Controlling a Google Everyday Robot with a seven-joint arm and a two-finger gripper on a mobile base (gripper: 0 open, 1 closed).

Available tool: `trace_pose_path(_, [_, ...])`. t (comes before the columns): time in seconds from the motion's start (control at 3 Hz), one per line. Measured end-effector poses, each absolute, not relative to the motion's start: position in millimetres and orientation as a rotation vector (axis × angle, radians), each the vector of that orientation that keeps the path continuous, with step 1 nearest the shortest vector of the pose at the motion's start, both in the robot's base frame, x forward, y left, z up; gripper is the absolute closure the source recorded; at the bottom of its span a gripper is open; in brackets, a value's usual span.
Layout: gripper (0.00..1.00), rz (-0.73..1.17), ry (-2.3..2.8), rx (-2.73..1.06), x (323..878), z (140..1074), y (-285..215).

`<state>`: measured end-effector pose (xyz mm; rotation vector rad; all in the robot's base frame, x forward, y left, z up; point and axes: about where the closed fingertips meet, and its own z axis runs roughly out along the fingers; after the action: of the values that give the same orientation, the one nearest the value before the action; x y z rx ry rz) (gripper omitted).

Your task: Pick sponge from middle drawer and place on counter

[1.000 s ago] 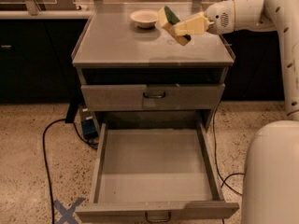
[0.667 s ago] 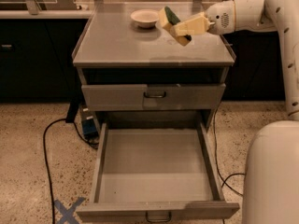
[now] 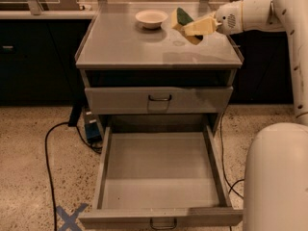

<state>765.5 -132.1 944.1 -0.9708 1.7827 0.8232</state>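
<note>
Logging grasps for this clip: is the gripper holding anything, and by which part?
The gripper, above the flat gray counter, holds the small green-and-yellow sponge by its middle.

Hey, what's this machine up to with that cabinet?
A robot arm reaches in from the right. Its gripper is shut on a green-and-yellow sponge, holding it just above the counter, to the right of a cream bowl. Below, the middle drawer stands pulled out and its tray looks empty. The sponge has not been set down yet.
</note>
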Motion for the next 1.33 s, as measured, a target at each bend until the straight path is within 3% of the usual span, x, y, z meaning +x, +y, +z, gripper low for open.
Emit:
trace_pose_path(0.67, [1.00,0.529,1.899,-0.754,832.7,916.1,-178.4])
trace_pose_path(1.33, [1.00,0.461,2.034,-0.741,853.0,880.1,-166.7])
